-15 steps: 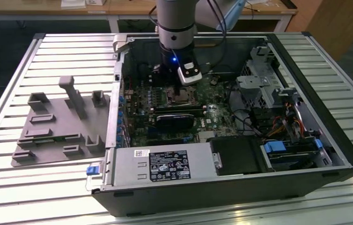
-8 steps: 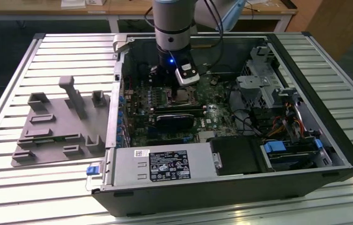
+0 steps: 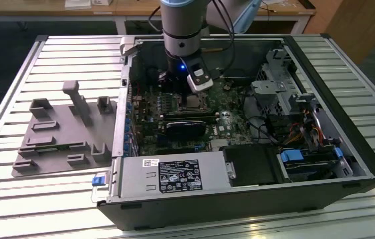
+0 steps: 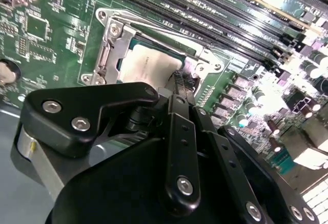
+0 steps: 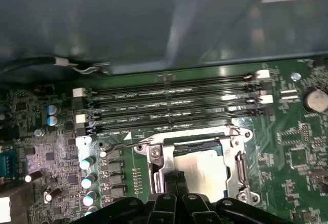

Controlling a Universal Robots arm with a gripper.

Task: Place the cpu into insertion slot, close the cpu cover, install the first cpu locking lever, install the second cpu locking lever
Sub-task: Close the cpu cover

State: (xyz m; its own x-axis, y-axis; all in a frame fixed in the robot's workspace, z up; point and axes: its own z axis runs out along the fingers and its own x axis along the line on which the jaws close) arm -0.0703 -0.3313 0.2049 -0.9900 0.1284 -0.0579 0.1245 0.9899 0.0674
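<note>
1. Gripper (image 4: 182, 78) fingers stand narrow, nearly together with nothing seen between them, and the tips are down at the edge of the cpu (image 4: 146, 65).
2. The cpu lies flat in the insertion slot (image 4: 121, 62), its silvery top showing through the window of the cpu cover (image 4: 106, 55), which lies down around it.
3. With the tips this close, a sideways drag could scrape the chip or shove the cover askew.
4. A thin wire locking lever (image 5: 125, 145) juts from the socket corner. It looks springy, so narrow tips might slip off it and let it snap back.
5. Memory slots (image 5: 169, 101) and capacitors (image 5: 88, 162) sit just beside the socket, where a slip could strike them.
</note>
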